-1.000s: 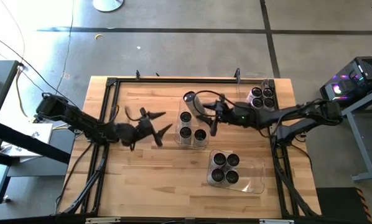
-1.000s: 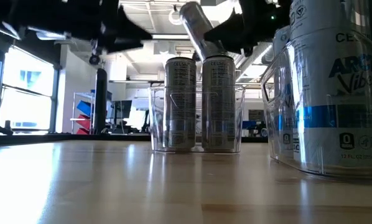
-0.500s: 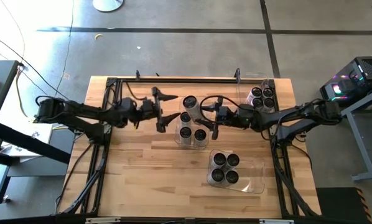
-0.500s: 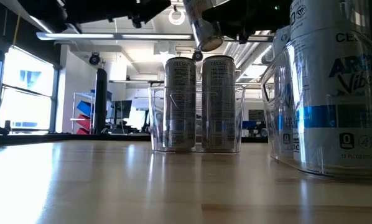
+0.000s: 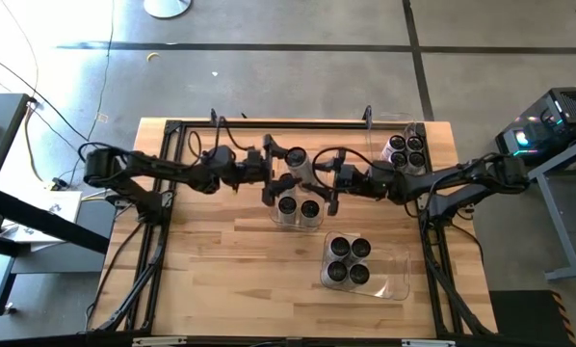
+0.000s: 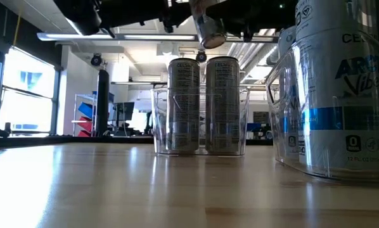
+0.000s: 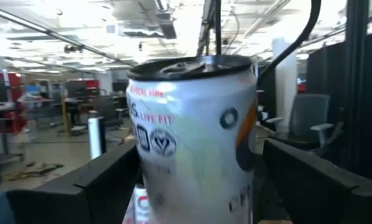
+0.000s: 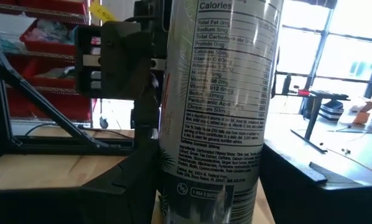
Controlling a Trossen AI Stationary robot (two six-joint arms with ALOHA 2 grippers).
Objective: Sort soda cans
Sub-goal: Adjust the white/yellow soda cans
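Note:
A silver-white soda can (image 8: 217,106) with a dark top (image 5: 295,157) hangs upright above the middle clear bin (image 5: 298,224), with my right gripper (image 5: 314,175) shut on it. My left gripper (image 5: 274,173) reaches in from the table's left and is open. Its fingers (image 7: 80,186) stand on either side of that same can (image 7: 192,137); I cannot tell whether they touch it. In the low view the can's lower end (image 6: 212,42) shows above the cans (image 6: 205,104) that stand in the middle bin. My right gripper pinches the can's side wall (image 8: 173,180) between its two fingers. The fingers come in level from the table's right and lie across the can. The can is upright and lifted clear, above the middle bin.
Three cans stand in the middle bin. A bin at the far right (image 5: 405,149) holds several cans. Another bin toward the near right (image 5: 389,275) holds several cans (image 5: 349,260). A black frame (image 5: 269,122) runs along the table's far and side edges.
My left gripper has gone up and toward the table's right and far edge, turning level, until its fingers flank the can held by my right gripper. The can has swung from tilted to upright in the right gripper, which has risen a little.

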